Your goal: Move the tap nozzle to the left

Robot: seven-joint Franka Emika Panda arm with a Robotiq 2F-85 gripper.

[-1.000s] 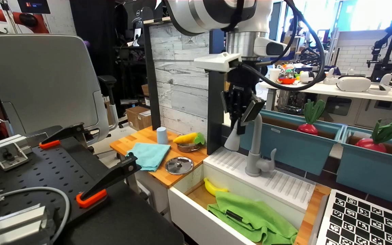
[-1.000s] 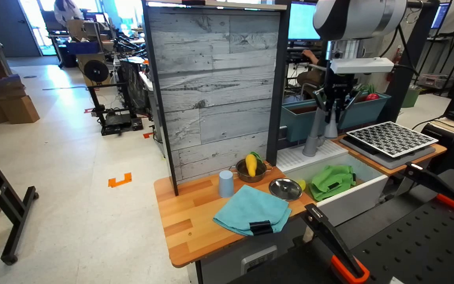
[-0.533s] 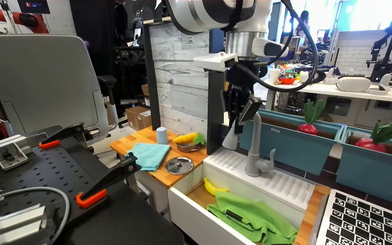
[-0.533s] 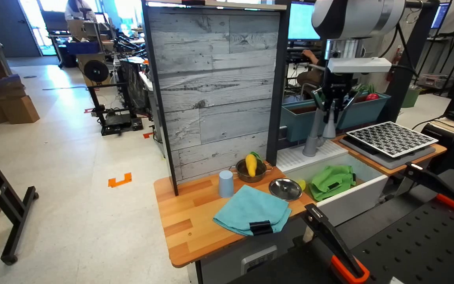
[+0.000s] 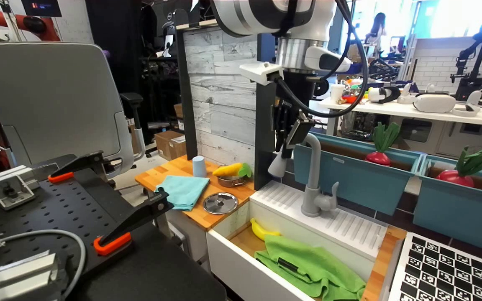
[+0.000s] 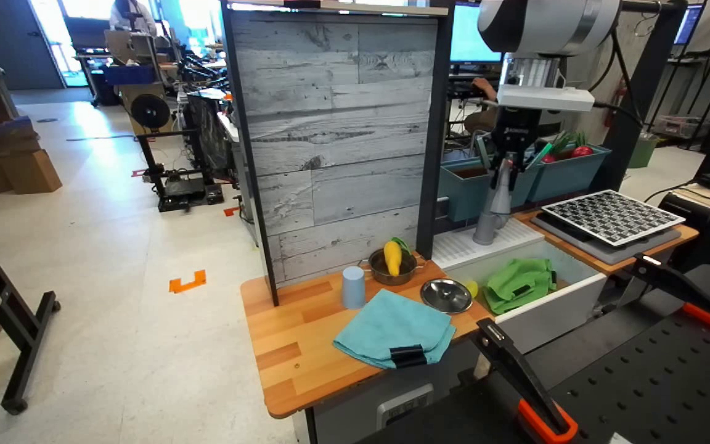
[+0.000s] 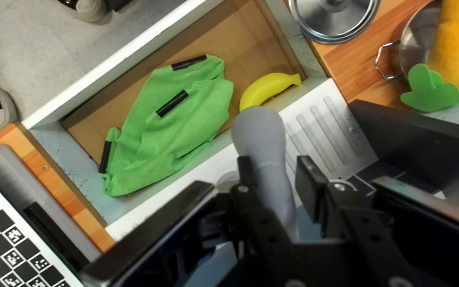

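Tap nozzle (image 7: 265, 151) between the spread fingers (image 7: 309, 179) of the gripper (image 7: 275, 163)

In the wrist view we see the fingers standing apart, one on each side of the grey nozzle; a gap shows beside one finger, and whether the other touches we cannot tell. In an exterior view we see the nozzle's flared tip (image 5: 278, 166) pointing down at a slant, while the tap base (image 5: 311, 202) stands upright on the ribbed white ledge (image 5: 345, 228), a lever (image 5: 329, 201) at its side. From the wrist we see the tip overlap the ledge's edge near the yellow banana (image 7: 267, 89), which lies in the basin (image 7: 114, 64) with a green cloth (image 7: 181, 123). On the wooden counter (image 6: 287, 320) we see a blue cup (image 6: 353, 287), a turquoise cloth (image 6: 395, 330) and a lid (image 6: 446, 296).
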